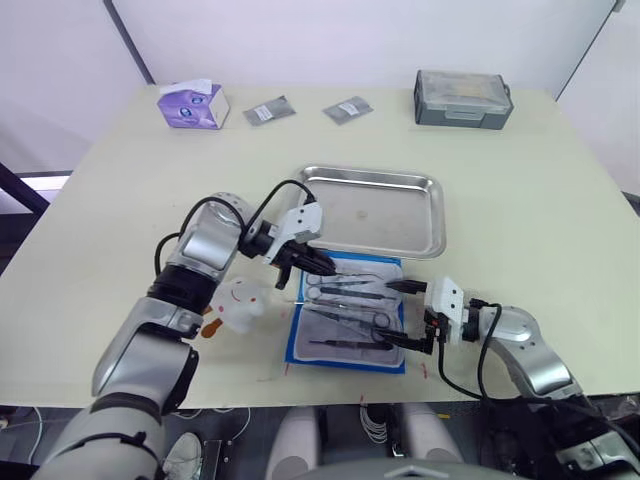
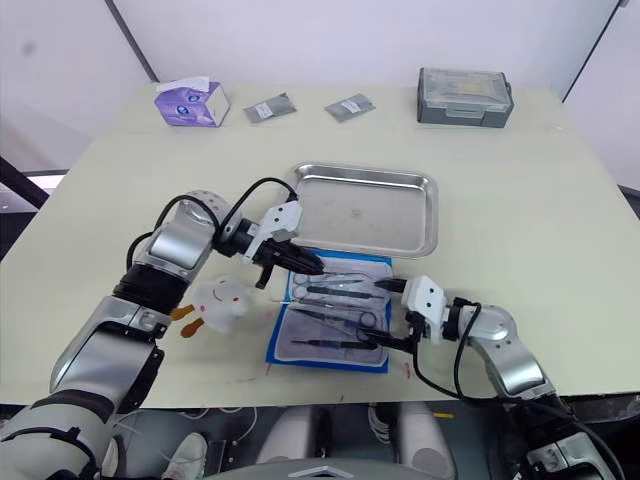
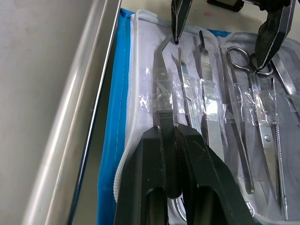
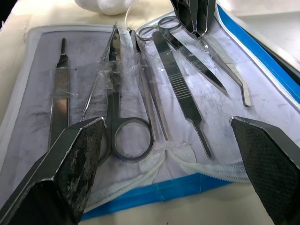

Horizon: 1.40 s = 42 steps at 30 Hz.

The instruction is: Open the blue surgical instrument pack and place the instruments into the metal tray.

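The pack [image 1: 347, 325] lies open just before the tray [image 1: 372, 209]. One instrument [image 3: 165, 117] is pinched by the left gripper [image 3: 174, 136]; the clear strap may snag it. The right gripper [image 4: 168, 136] is held spread.

No text, label or number is legible anywhere; print on the purple tissue box [image 1: 192, 105] is unreadable.

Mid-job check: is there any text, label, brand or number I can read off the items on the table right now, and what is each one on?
No text here can be read.
Purple tissue box: a print on its front, too small to read.
Two grey foil packets: each has a pale label, too blurred to read.
Grey lidded box: no lettering I can make out.
Open blue surgical instrument pack, metal tray: no legible marks.
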Tool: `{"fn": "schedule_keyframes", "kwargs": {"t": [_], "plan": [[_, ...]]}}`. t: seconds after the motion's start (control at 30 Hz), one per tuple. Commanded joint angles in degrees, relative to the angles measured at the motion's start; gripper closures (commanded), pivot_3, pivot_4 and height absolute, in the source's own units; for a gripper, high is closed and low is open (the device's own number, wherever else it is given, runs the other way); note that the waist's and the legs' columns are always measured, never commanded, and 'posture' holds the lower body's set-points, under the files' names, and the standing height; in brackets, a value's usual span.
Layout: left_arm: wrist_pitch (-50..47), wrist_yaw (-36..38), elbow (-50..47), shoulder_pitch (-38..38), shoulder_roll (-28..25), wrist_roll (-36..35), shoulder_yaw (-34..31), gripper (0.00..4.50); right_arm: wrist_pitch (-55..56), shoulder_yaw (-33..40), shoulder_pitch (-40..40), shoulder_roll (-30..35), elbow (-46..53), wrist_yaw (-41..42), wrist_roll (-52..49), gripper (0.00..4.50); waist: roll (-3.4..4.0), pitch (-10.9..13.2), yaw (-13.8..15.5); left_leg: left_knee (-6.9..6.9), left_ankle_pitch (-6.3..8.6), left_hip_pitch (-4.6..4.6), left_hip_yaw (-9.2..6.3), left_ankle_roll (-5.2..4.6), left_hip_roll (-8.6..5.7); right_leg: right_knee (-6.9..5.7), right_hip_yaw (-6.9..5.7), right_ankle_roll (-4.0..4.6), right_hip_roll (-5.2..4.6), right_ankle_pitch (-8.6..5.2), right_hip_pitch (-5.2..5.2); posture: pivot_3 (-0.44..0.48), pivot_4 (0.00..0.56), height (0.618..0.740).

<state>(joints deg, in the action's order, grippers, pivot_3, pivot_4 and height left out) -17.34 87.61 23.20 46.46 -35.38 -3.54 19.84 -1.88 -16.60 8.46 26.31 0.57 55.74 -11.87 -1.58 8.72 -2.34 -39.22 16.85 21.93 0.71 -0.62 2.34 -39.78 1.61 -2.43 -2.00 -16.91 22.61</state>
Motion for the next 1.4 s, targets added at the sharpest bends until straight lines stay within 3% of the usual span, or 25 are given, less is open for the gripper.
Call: {"fn": "schedule_keyframes", "kwargs": {"t": [0.03, 0.77, 1.27, 1.4], "plan": [[0.2, 1.2, -1.6, 0.4, -0.9, -0.3, -0.1, 4.41, -9.5, -4.2, -2.2, 2.0, -3.3, -1.1, 5.0, 0.00, 0.00, 0.0, 0.0, 0.00, 0.00, 0.00, 0.00, 0.00, 0.00, 0.00, 0.00, 0.00, 0.00, 0.00, 0.00, 0.000, 0.150, 0.740], [1.1, 4.9, 1.6, 3.5, -6.1, -2.7, -0.2, 4.41, -10.6, -4.4, -3.7, 2.1, -2.1, -2.6, 4.4, 0.00, -0.02, 0.0, 0.2, 0.00, 0.00, -0.01, -0.02, 0.00, -0.01, 0.01, -0.02, 0.01, -0.01, 0.00, -0.04, 0.000, 0.150, 0.740], [-2.2, 4.9, -1.7, 5.2, -18.7, -14.4, 4.0, 4.41, -9.8, -4.6, -3.6, 1.7, -3.0, -2.9, 4.6, 0.00, -0.03, 0.0, 0.1, 0.00, 0.00, 0.00, -0.05, 0.00, -0.01, 0.01, -0.03, 0.01, -0.01, -0.01, -0.03, 0.000, 0.150, 0.740], [2.9, 4.9, -0.6, 5.0, -23.1, -18.4, 4.8, 4.41, -9.5, -4.8, -3.5, 1.5, -3.4, -2.7, 4.7, 0.00, -0.10, -0.1, 0.2, 0.01, 0.00, -0.03, -0.05, 0.00, 0.00, 0.01, -0.02, 0.02, 0.00, -0.02, -0.03, 0.000, 0.150, 0.740]]}}
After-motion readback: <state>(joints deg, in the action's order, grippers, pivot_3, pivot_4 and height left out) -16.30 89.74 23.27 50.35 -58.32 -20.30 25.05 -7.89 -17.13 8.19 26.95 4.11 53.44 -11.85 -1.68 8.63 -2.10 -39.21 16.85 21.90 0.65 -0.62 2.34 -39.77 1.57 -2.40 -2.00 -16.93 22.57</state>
